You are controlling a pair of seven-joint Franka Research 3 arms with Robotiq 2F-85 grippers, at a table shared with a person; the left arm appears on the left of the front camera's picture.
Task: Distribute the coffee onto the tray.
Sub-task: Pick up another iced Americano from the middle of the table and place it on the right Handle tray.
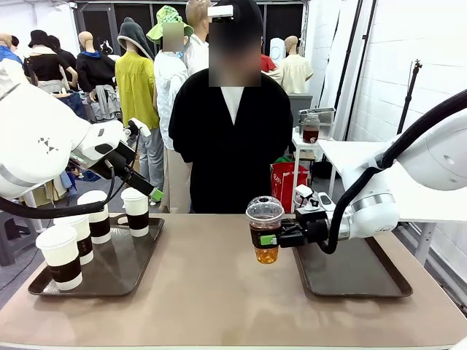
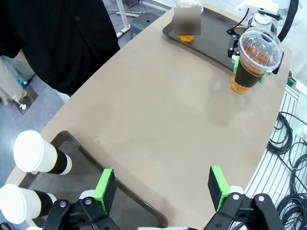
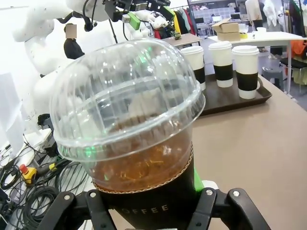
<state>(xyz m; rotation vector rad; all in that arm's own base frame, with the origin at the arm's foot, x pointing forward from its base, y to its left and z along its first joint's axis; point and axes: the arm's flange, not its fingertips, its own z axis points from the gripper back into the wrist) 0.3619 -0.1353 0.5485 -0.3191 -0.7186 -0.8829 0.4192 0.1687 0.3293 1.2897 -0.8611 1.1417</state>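
Beige tabletop [image 1: 219,292] carries two dark trays, left tray [image 1: 124,273] and right tray [image 1: 365,281]; a person in a black top [image 1: 230,138] stands at the far edge. Four white lidded paper cups [image 1: 80,233] with dark brown sleeves stand on the left tray. Right gripper [image 1: 268,239] holds a clear dome-lidded plastic cup [image 1: 265,230] of brown drink off the tabletop, between the trays, jaws closed on its dark sleeve; sleeve print reads "OFFEE", first letter hidden. Left gripper [image 1: 149,191] hangs above the left tray's far end, jaws spread wide, gripping nothing. Second brown drink cup [image 2: 187,34] stands on the right tray, partly blurred.
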